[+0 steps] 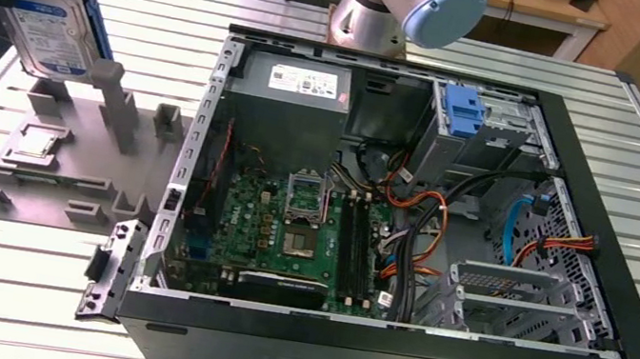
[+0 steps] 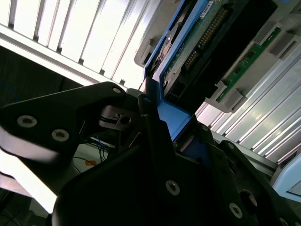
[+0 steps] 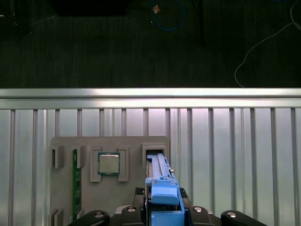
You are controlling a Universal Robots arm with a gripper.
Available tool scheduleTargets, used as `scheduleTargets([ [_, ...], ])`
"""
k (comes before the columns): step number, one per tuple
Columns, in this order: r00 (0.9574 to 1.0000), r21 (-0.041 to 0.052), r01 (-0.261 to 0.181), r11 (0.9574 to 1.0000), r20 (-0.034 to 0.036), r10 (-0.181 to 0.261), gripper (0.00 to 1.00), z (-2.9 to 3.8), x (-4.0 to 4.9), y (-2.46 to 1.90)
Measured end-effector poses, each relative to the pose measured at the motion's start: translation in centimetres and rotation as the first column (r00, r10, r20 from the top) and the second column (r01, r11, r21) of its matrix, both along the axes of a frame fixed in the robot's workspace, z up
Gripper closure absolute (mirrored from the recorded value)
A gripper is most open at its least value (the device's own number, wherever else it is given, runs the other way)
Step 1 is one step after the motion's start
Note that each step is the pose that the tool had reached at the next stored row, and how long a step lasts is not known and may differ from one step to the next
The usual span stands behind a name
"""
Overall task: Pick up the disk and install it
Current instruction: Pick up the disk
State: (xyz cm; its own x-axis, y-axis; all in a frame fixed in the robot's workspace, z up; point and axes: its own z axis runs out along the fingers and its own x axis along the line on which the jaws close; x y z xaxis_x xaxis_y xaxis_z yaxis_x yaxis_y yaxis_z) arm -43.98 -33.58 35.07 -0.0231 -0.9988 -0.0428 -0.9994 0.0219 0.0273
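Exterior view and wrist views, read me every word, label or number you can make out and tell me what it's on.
White-and-blue label on the disk: print too small to read.
White label on the power-supply box: print too small to read.
Top of the processor chip: markings too blurred to read.
Nothing else carries legible text.

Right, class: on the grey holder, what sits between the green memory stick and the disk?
A square processor chip in its recess, seen in the first wrist view between the memory stick and the disk.
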Motion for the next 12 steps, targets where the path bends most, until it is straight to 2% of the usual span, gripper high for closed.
scheduleTargets([
  [1, 1.0000, 0.0000, 0.000, 1.0000, 0.0001, 0.000, 0.63, 0.01, 0.00, 0.00],
  [3, 1.0000, -0.0056, 0.000, 1.0000, 0.0001, 0.000, 0.63, 0.42, 0.00, 0.00],
  [12, 1.0000, -0.0103, 0.000, 0.9999, 0.0000, 0.000, 0.63, 0.67, 0.00, 0.00],
])
